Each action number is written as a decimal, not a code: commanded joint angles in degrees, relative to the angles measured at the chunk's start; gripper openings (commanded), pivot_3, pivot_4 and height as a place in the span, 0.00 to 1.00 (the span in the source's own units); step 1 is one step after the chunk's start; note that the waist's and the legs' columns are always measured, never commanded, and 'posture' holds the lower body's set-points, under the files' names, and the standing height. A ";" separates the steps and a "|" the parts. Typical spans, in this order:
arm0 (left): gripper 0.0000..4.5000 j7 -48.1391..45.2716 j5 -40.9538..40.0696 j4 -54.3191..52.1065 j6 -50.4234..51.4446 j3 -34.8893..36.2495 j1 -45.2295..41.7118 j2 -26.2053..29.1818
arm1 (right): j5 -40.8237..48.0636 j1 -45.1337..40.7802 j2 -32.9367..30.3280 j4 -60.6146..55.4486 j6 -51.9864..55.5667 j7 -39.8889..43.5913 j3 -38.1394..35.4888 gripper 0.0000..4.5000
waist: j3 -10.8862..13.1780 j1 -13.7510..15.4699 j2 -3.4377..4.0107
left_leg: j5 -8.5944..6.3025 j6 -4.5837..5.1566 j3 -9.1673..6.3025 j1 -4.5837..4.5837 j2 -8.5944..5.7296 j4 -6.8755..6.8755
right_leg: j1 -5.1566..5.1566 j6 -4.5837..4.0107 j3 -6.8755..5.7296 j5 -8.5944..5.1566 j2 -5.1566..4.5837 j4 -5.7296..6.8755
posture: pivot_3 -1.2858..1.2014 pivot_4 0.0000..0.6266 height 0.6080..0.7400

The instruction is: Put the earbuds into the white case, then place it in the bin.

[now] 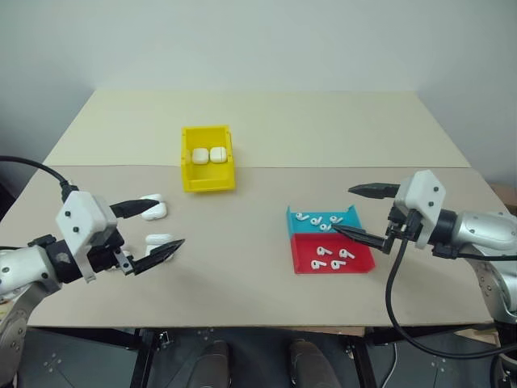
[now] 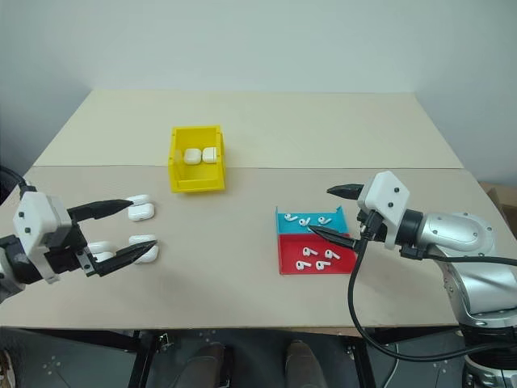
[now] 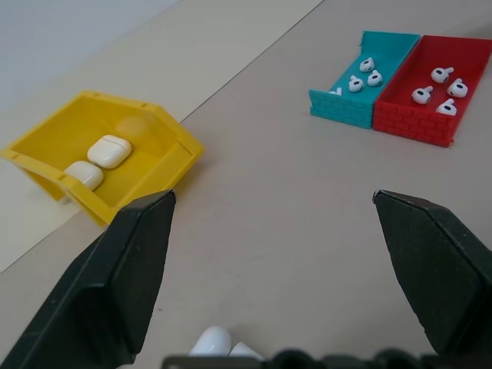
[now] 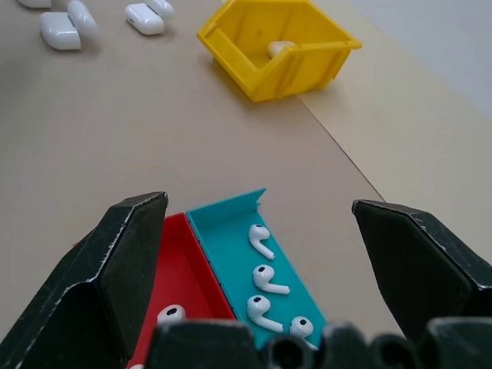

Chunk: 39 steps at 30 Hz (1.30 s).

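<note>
Left eye view: both pincers gape wide and hold nothing, but loading has begun. Right pincer (image 1: 354, 212) hovers by the tray (image 1: 360, 265) of earbuds (image 1: 323, 250) at lower right; cases (image 1: 153, 208) lie lower left, bin (image 1: 208, 172) upper centre. Next: a fine pinch on one earbud.

No text, label, brand, number or sign can be read in any of the views. No printing is seen on the yellow bin (image 1: 208, 159) at the upper middle of the frame, nor on the white cases (image 1: 208, 154) lying in it. The blue-and-red tray (image 1: 329, 242) at the lower right is marked only by a moulded brick pattern on its outer wall, seen in the left wrist view, and no lettering is carried by it.
</note>
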 commanded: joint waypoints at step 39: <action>0.99 71.23 -38.88 28.81 60.92 -17.87 -52.80 0.20 | 1.84 -1.29 2.75 -3.13 0.79 -3.77 0.16 0.99 | 0.03 -0.11 -0.11 | -0.01 -0.01 -0.70 -0.10 -0.25 0.05 | -0.14 0.10 0.04 0.01 0.01 0.28 | 0.52 0.24 1.00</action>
